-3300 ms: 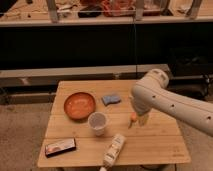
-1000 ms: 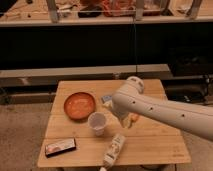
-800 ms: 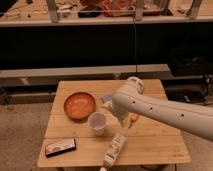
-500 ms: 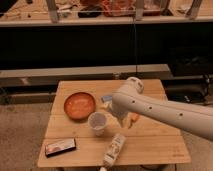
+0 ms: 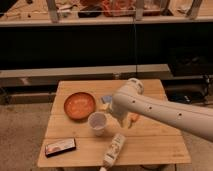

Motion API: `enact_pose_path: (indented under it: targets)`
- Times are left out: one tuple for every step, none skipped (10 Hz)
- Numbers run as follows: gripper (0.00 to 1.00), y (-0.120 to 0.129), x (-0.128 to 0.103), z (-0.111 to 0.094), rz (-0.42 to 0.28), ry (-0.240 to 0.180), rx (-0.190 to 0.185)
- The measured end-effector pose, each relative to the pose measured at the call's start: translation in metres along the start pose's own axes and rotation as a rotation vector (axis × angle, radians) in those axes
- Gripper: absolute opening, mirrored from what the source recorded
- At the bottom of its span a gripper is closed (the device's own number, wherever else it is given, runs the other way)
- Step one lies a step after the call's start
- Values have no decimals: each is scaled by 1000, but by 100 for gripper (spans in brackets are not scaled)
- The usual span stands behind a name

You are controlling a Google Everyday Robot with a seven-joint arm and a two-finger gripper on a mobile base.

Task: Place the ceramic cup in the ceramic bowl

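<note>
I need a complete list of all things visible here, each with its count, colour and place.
table: one, light wood, centre.
ceramic bowl: one, orange-red, left rear of the table.
ceramic cup: one, pale white-grey, upright, just front-right of the bowl.
bottle: one, white, lying near the front edge.
flat packet: one, dark, front left corner.
blue thing: one, right of the bowl, partly hidden.
orange thing: one, small, right of the cup; kind unclear.
shelving: one, grey boards, behind the table.
arm: one, white, reaching in from the right.
gripper: one, open, empty, just right of the cup.
</note>
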Motion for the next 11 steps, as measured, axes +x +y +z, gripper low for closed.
enact_pose_path:
  targets:
    - [80, 0, -1, 2, -13, -5, 1]
    - [80, 0, -2, 4, -38, -14, 3]
    - [80, 0, -3, 6, -48, -19, 6]
    - [80, -1, -3, 9, -59, -25, 9]
    - [80, 0, -4, 12, -68, -29, 10]
    - [80, -1, -5, 14, -80, -32, 11]
    - [80, -1, -6, 16, -94, -37, 10]
    - [80, -1, -7, 19, -103, -41, 9]
    - [80, 0, -6, 21, -114, -45, 8]
    - [80, -1, -7, 23, -121, -49, 8]
    - [80, -1, -7, 25, -128, -52, 9]
